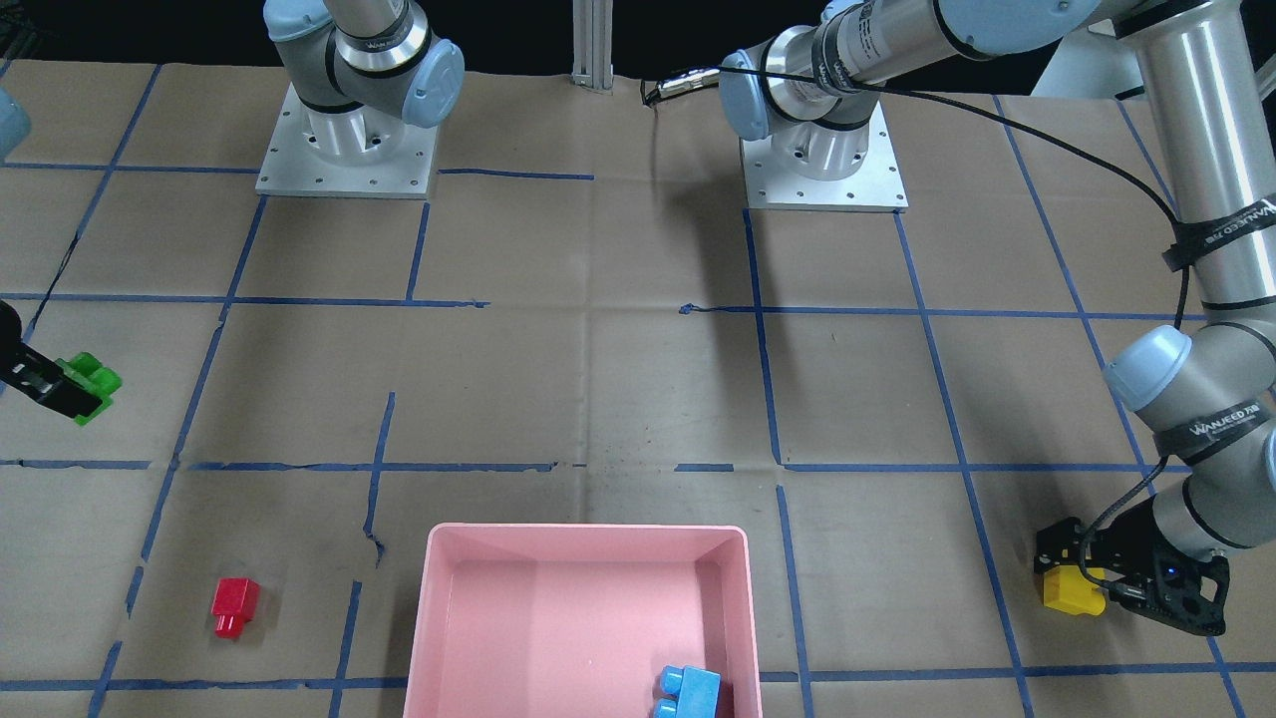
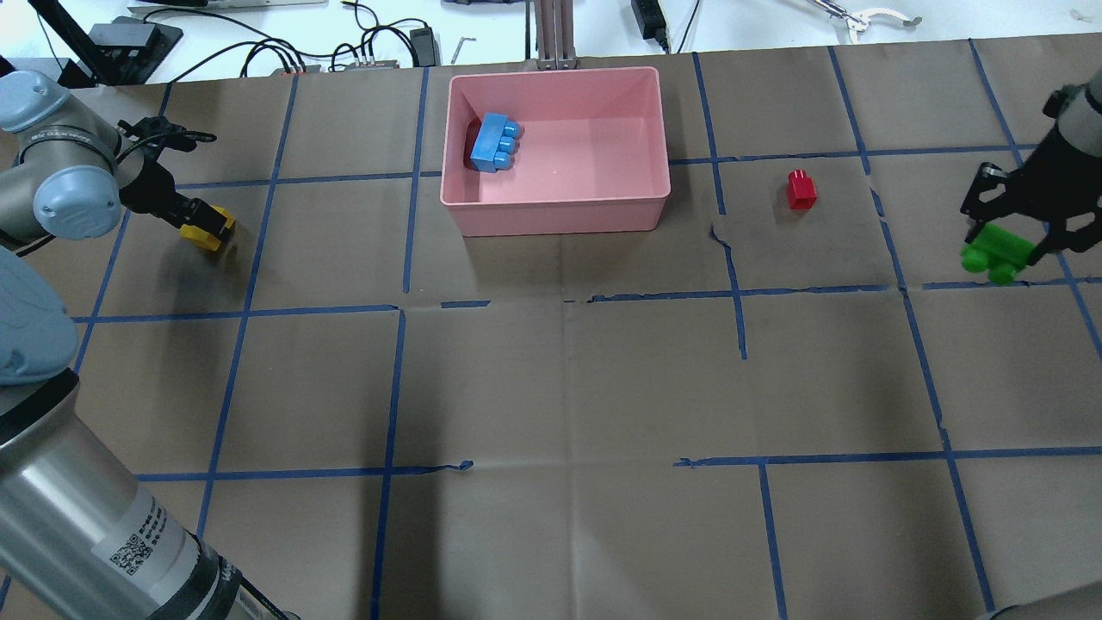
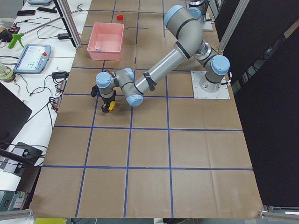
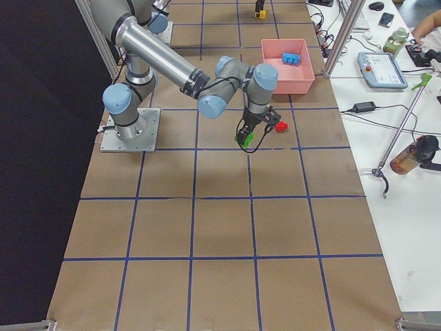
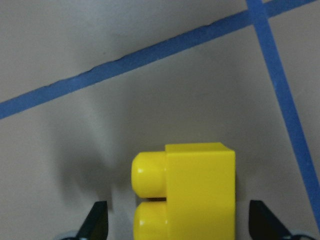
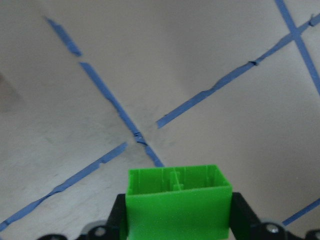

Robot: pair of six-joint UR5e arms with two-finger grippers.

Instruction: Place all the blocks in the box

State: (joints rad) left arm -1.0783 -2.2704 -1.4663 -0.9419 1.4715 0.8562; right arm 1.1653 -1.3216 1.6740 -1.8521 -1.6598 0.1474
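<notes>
My left gripper [image 5: 180,220] stands open low over the table at its left side. The yellow block [image 5: 195,195] lies between its fingertips [image 5: 100,217] with a gap on each side. My right gripper [image 2: 1003,237] is shut on the green block [image 2: 997,251] and holds it above the table at the right side. In the right wrist view the green block [image 6: 177,210] shows its hollow underside. The red block [image 2: 801,189] lies on the table right of the pink box [image 2: 555,207]. The light-blue block [image 2: 495,142] lies inside the box near its left wall.
Blue tape lines grid the brown paper tabletop. Both arm bases [image 1: 344,150] are bolted at the robot's side. Cables and tools lie beyond the far edge behind the box.
</notes>
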